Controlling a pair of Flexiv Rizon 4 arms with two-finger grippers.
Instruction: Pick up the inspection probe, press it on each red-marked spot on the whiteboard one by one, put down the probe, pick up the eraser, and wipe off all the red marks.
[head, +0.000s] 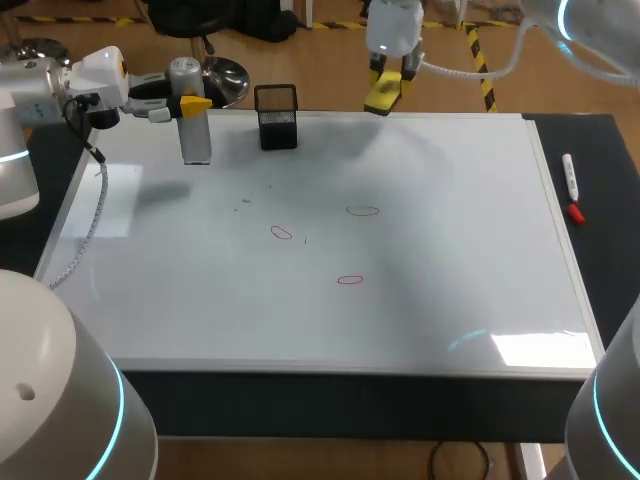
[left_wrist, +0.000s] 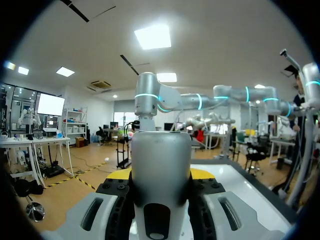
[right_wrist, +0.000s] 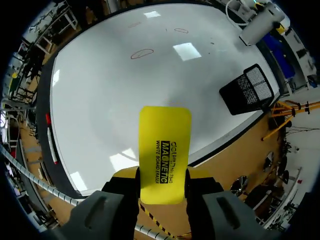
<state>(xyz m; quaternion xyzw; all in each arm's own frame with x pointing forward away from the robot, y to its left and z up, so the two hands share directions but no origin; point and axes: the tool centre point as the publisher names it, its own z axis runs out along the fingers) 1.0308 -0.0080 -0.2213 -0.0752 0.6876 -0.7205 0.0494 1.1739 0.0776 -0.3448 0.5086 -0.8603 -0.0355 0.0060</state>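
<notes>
- Whiteboard (head: 450, 290) flat on the table; three red marks (head: 363, 210) near its middle, none wiped.
- Left gripper (left_wrist: 160, 175) clamped on the probe (left_wrist: 160, 145); held upright above the board's far left corner, beside the mesh cup (head: 277, 118).
- Right gripper (right_wrist: 162, 186) clamped on the yellow eraser (right_wrist: 165, 145); held high over the board's far edge.
- Probably between pressing and wiping; cannot tell whether the spots are pressed.
- Next, most likely: set the probe down away from the marks, then lower the eraser flat onto the nearest ring.

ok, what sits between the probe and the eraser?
A black mesh holder standing on the whiteboard near its far edge; the head view shows it.
</notes>
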